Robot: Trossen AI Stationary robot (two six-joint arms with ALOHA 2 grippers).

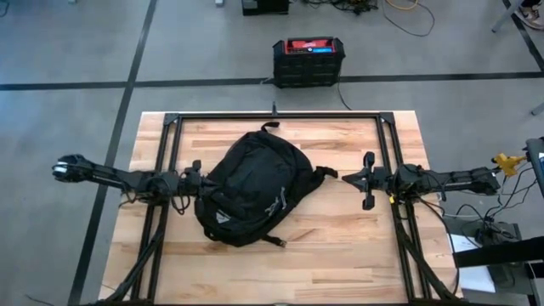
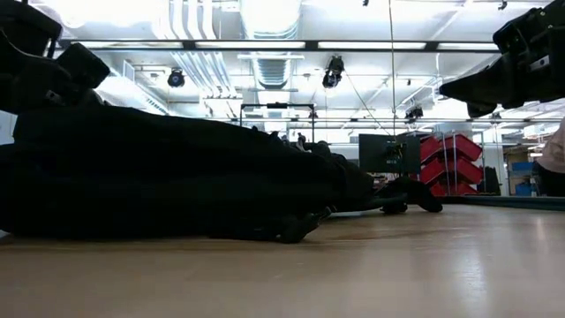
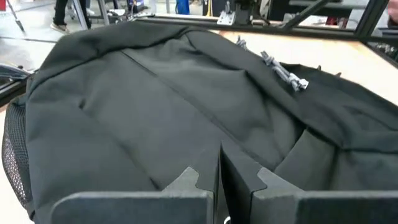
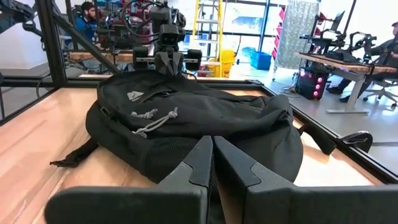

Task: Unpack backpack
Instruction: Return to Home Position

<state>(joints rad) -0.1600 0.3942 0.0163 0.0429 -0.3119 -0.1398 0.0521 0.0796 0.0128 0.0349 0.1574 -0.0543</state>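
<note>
The black backpack (image 1: 251,187) lies flat on the wooden table's middle, its top loop (image 1: 270,126) toward the far edge and a strap (image 1: 326,172) trailing to the right. Its pale logo (image 4: 134,95) and cord zip pulls (image 3: 283,71) show in the wrist views. My left gripper (image 1: 201,181) is shut at the backpack's left edge, its fingertips (image 3: 205,163) over the black fabric. My right gripper (image 1: 344,177) is shut and hovers right of the backpack (image 4: 193,118), raised above the table (image 2: 463,88), pointing at it. My left gripper comes level from the table's left, its shut fingertips at the backpack's left side (image 3: 186,124). Whether they touch the fabric, I cannot tell.
A black metal frame (image 1: 280,115) runs around the table's working area. A hard black box with a red top (image 1: 308,61) stands on the floor beyond the far edge. Bare wood (image 1: 340,255) lies on the near side of the backpack.
</note>
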